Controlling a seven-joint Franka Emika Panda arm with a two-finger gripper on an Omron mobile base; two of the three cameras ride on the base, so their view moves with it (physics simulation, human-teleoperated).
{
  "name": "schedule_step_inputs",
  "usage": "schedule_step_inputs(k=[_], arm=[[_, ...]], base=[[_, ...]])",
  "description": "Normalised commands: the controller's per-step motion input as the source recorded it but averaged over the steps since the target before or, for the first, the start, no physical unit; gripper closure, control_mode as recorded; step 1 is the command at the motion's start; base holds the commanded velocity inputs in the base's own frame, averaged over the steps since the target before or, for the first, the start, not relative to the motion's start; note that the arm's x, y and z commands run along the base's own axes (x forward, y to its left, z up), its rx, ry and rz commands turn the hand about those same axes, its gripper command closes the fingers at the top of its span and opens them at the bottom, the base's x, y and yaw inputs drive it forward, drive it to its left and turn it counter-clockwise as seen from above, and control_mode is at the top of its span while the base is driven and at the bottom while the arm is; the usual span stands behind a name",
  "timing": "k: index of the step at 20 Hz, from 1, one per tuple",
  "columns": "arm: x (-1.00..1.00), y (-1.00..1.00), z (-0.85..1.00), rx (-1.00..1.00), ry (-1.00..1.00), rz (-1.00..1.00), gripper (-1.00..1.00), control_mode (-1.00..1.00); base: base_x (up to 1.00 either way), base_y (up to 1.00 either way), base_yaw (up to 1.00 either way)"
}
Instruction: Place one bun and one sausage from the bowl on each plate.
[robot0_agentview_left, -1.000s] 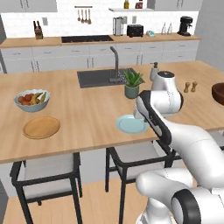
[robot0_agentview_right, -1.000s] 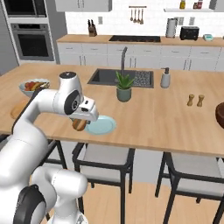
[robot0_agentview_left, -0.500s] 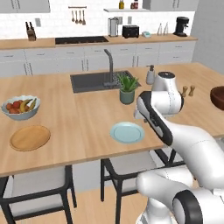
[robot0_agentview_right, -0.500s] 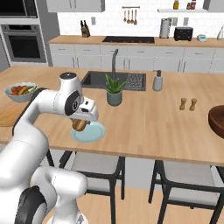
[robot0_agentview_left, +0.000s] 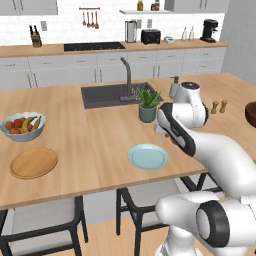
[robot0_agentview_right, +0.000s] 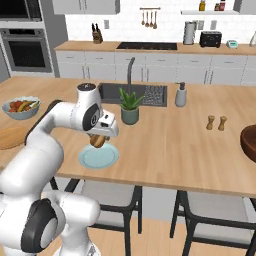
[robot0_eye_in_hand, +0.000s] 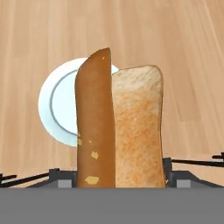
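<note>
Holding a bun (robot0_eye_in_hand: 139, 127) and a sausage (robot0_eye_in_hand: 94, 122) side by side, the gripper (robot0_agentview_right: 99, 140) is clamped on both at once, so I'd guess it grabbed them as a pair to drop one set per plate. They hang just above the blue-green plate (robot0_agentview_right: 98, 156) on the tabletop (robot0_agentview_right: 175, 145), nearly lined up. The orange plate (robot0_agentview_left: 34, 162) sits well off to the left, and the wooden bowl (robot0_agentview_right: 248, 143) is far right.

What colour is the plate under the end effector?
Pale blue-green; the plate shows best in the left base view.
</note>
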Motion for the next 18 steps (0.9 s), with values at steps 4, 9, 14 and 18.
schedule_step_inputs(k=[4, 9, 14, 18], arm=[[0.85, -0.17, -0.44, 0.00, 0.00, 0.02, 1.00, -1.00], [0.50, 0.08, -0.81, -0.03, 0.00, 0.00, 1.00, -1.00], [0.11, 0.35, -0.78, -0.04, 0.00, 0.00, 1.00, -1.00], [0.08, 0.21, -0.44, -0.01, 0.00, 0.00, 1.00, -1.00]], base=[[0.00, 0.00, 0.00], [0.00, 0.00, 0.00], [0.00, 0.00, 0.00], [0.00, 0.00, 0.00]])
